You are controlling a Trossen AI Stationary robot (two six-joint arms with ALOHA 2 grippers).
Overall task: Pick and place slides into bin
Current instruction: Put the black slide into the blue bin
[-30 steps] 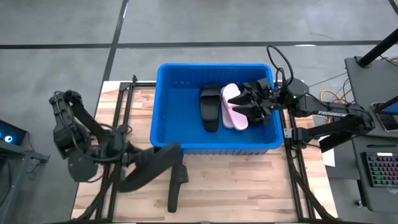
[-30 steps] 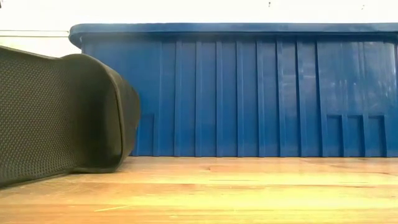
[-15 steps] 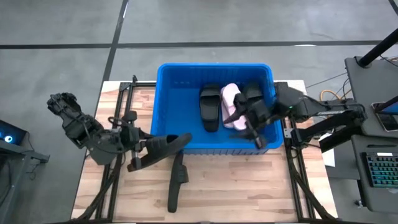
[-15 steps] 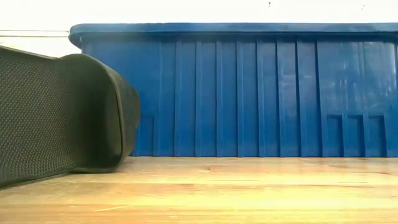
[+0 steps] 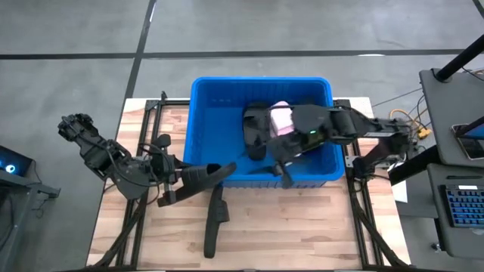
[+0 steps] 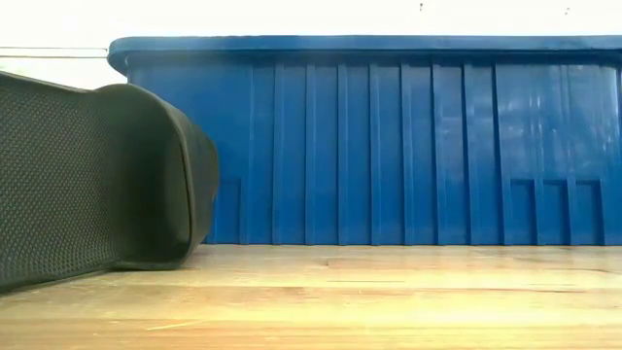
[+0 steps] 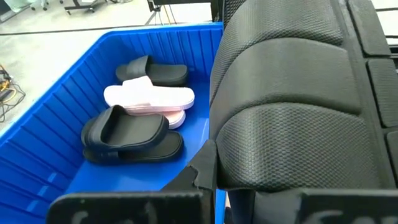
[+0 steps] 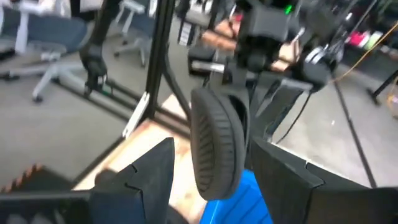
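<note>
The blue bin point(image 5: 215, 106) stands at the far middle of the wooden surface point(image 5: 302, 227), its long axis running side to side.

Five slides lie in the bin's middle and right. In the left wrist view they form a close cluster: two stacked black slides point(image 7: 132, 135) nearest the camera, two stacked pale pink slides behind them, and a third black slide point(image 7: 152, 71) beyond the pink ones. From above, a pink slide point(image 5: 280, 119) and a black one point(image 5: 253, 128) lie side by side with their long axes running from the near wall toward the far wall.

The left gripper point(image 5: 175, 183) sits just in front of the bin's near wall, left of centre. Its fingers are clamped on a black slide point(image 5: 206, 174), whose long axis runs roughly left to right and tilts slightly up, its free end reaching the bin's near rim. In the left wrist view this held slide point(image 7: 280, 99) shows its textured strap, over the bin's edge.

The right gripper point(image 5: 281, 157) reaches over the bin from the right, high above the rim near the front wall, with its fingers about half open. Whether anything is between them I cannot tell.

One more black slide point(image 5: 215, 223) lies on the surface in front of the bin, long axis running near to far. In the low view it point(image 6: 92, 180) stands on edge at the left.
</note>
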